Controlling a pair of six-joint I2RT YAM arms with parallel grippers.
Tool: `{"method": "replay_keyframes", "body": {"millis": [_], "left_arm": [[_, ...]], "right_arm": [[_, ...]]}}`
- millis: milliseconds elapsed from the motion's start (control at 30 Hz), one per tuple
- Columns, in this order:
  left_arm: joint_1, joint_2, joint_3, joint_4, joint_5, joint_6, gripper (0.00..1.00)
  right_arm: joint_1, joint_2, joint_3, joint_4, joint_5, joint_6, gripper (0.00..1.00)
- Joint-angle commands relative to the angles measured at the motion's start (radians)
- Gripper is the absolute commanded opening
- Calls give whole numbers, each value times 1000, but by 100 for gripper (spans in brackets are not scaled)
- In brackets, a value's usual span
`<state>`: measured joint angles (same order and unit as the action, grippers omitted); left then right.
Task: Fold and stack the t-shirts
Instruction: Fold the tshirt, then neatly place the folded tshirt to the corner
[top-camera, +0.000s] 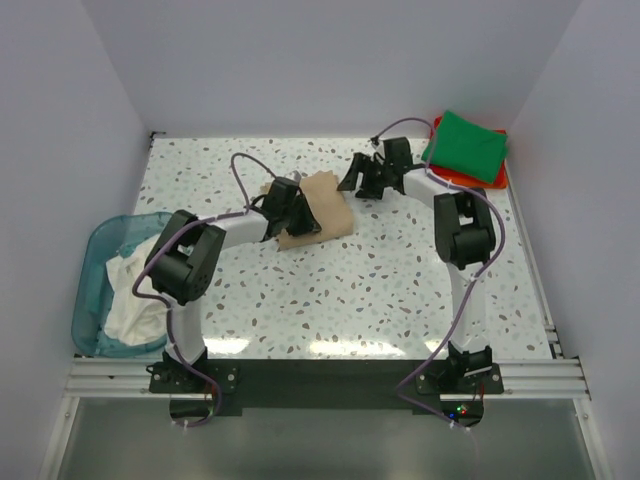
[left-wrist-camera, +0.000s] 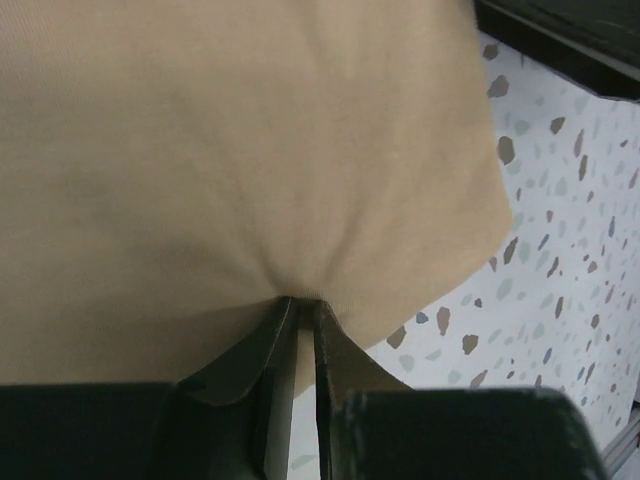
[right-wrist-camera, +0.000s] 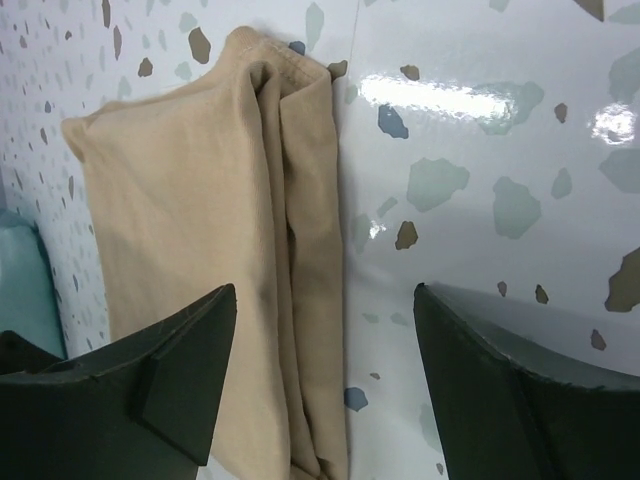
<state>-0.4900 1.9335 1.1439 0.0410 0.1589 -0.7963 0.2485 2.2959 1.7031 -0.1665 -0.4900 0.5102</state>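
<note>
Tightly on tan t-shirt (left-wrist-camera: 250, 150), left hand (left-wrist-camera: 303, 306)

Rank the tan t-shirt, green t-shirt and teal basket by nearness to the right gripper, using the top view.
1. tan t-shirt, just left of the right gripper
2. green t-shirt, far right corner
3. teal basket, left edge
</note>
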Motion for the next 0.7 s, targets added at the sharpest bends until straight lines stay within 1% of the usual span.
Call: {"method": "replay_keyframes", "body": {"millis": [0, 300, 400, 500, 600, 633, 667], "left_arm": [[-19, 25, -13, 19, -36, 14, 17], [-22, 9, -38, -4, -62, 23, 16], [-21, 9, -36, -6, -59, 22, 16], [-22, 9, -32, -6, -56, 22, 16], [-19, -2, 5, -39, -53, 29, 15], [-21, -8, 16, -71, -58, 32, 15], [-21, -16, 26, -85, -67, 34, 15]], "right_arm": [[38, 14, 9, -50, 25, -45, 75], [115, 46, 7, -132, 110, -62, 71], [140, 59, 12, -151, 134, -61, 67], [163, 91, 50, -203, 171, -61, 60], [170, 97, 56, -232, 231, -56, 37], [172, 93, 53, -235, 285, -52, 21], [172, 83, 49, -243, 315, -52, 15]]}}
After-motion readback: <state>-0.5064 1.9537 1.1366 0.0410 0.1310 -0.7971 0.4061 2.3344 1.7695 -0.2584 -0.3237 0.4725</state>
